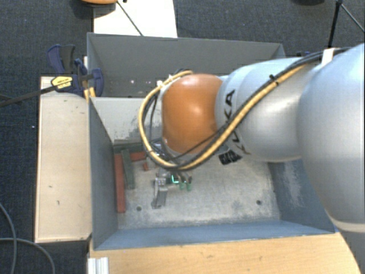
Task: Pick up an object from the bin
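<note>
Grey bin floor (pixel 228 201): pale metal, speckled and scuffed, closed in by sloping grey walls.
Surroundings: dark carpet (pixel 34 16) is laid about the bin.
Gripper (pixel 160 194): set low under the orange wrist cover (pixel 188 119), left of the floor's centre; how far it is open, and whether anything is held, cannot be told.
Nearest thing: a small green piece (pixel 184 182), just right of the gripper.
Left wall: a long red-brown bar (pixel 120 181) is laid along it, with a grey-green bar (pixel 129 173) beside.

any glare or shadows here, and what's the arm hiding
Camera view: soft glare on the orange domed wrist cover and silver arm casing; dim shade on the left wall of the grey metal bin; the arm covers much of its floor.
</note>
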You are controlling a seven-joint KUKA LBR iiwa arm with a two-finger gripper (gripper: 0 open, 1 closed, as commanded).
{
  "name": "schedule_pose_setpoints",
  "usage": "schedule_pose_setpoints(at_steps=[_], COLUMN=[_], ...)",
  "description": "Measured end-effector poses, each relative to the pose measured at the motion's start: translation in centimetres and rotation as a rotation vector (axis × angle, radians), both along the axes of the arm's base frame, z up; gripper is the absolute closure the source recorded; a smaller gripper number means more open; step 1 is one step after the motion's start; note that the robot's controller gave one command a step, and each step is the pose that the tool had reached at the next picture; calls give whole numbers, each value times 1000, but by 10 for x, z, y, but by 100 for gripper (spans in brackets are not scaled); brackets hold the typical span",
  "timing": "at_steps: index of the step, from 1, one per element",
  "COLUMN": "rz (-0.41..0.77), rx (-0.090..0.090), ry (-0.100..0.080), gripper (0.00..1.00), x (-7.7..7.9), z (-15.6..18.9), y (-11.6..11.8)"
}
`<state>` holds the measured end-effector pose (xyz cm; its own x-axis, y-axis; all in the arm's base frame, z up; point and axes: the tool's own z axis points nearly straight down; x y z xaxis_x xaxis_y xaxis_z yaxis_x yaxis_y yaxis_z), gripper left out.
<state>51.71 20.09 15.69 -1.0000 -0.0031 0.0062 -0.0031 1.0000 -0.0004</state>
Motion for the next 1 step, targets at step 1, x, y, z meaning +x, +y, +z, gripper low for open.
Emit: schedule_pose_setpoints(at_steps=[1], rz=[-6], rx=[2], ry=[-8], gripper=[0], x=[2], z=[4], y=[-1])
